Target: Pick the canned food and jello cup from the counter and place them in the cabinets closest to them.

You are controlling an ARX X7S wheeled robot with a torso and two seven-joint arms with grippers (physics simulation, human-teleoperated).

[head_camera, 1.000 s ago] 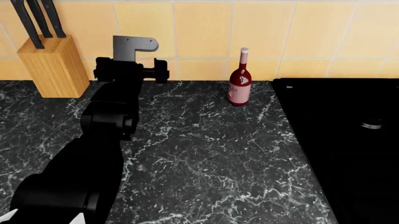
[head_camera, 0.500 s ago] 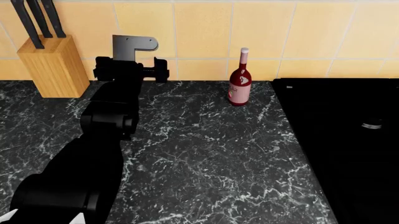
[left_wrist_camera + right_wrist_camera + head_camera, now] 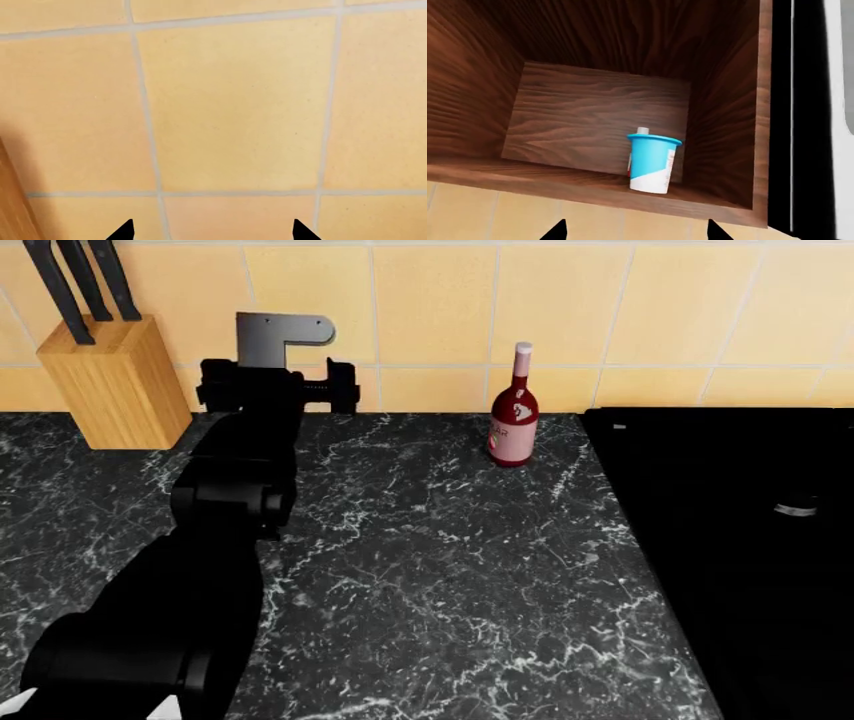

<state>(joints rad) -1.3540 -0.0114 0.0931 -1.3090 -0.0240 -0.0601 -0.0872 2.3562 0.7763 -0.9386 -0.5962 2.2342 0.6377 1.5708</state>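
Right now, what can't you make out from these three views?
- Canned food: in no view.
- Left hand: in the left wrist view only two black fingertips show against the tiled wall; in the head view its own arm hides it.
- Right hand: only two tips at the right wrist view's edge; absent from the head view.
- Jello cup stands in the wooden cabinet; something behind it is mostly hidden.

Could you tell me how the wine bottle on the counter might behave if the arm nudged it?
The wine bottle is tall and narrow on a small base, so a push near its neck would probably tip it. It looks rigid and glossy, so likely slippery to grip. Lying down, its round body could roll across the counter.
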